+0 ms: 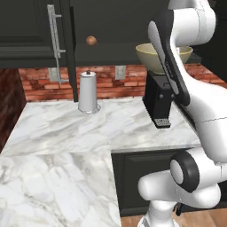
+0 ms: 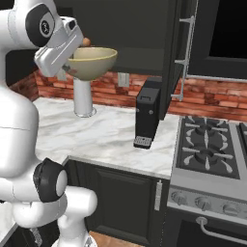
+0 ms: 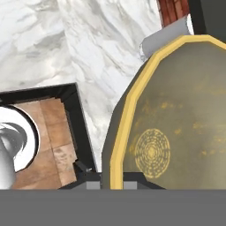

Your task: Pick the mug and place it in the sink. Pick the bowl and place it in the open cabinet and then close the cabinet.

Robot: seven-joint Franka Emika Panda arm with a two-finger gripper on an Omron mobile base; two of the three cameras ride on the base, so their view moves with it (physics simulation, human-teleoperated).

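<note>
**Bowl held high, shelf just ahead**

Left base view: the bowl (image 1: pixel 150 56) hangs at cabinet (image 1: pixel 111 26) height, partly behind the arm, with a brown ball (image 1: pixel 91 41) on the shelf off to its side. To do this step well, I judge the bowl should stay level and go in clear of the ball and the shelf edge.

Right base view: the gripper (image 2: pixel 66 62) is pinched on the bowl's (image 2: pixel 91 62) near rim, which the left view hides. The open door's handle (image 2: pixel 185 58) stands well off to the far side.

Hand view: the bowl's (image 3: pixel 176 114) yellow rim runs between the fingertips, with its inside to the right, with marble counter (image 3: pixel 79 53) far below.
</note>
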